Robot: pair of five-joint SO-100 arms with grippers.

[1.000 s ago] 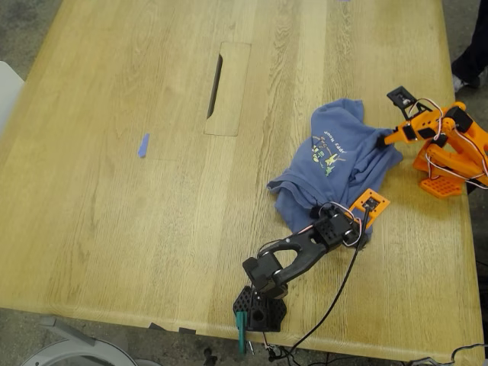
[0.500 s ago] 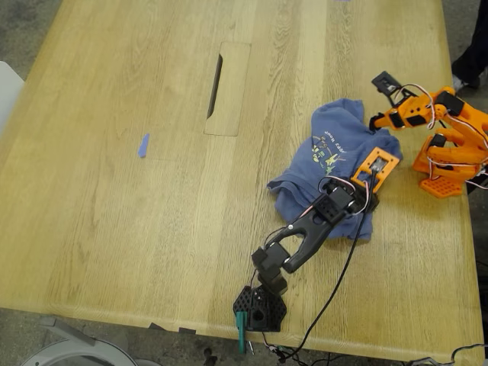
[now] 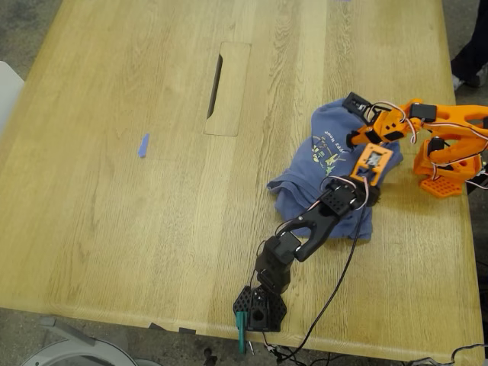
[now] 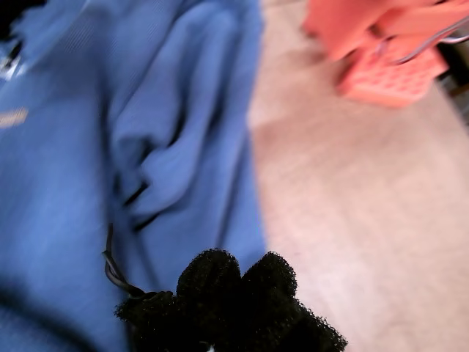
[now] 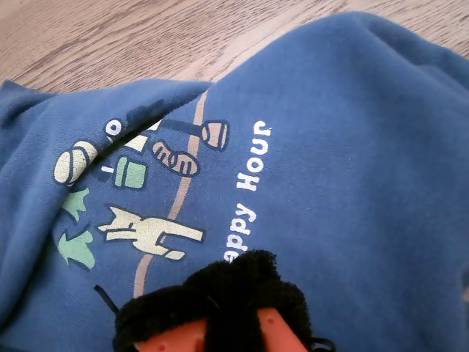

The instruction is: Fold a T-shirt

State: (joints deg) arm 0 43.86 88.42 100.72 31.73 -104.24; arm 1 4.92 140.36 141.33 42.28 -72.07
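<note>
The blue-purple T-shirt (image 3: pixel 316 179) lies crumpled on the wooden table (image 3: pixel 114 229) at the exterior view's right, print facing up. My first gripper (image 3: pixel 364 191), on the black arm, hangs over the shirt's right part. Its black padded tips (image 4: pixel 238 282) are together with nothing between them, above folds of the shirt (image 4: pixel 146 147). My second gripper (image 3: pixel 353 141), on the orange arm, is over the shirt's far part beside the print. Its pads (image 5: pixel 234 286) are shut just above the cloth (image 5: pixel 352 147), close to the green-and-yellow print (image 5: pixel 132 213).
The orange arm's base (image 3: pixel 442 164) stands right of the shirt and also shows in the first wrist view (image 4: pixel 388 70). A recessed panel with a slot (image 3: pixel 217 84) and a blue tape scrap (image 3: pixel 143 145) lie further left. A person's leg (image 3: pixel 473 46) is at the far right edge.
The orange arm has swung toward the exterior view's left, from the shirt's right edge to over its far part. The black arm has stretched out further over the shirt.
</note>
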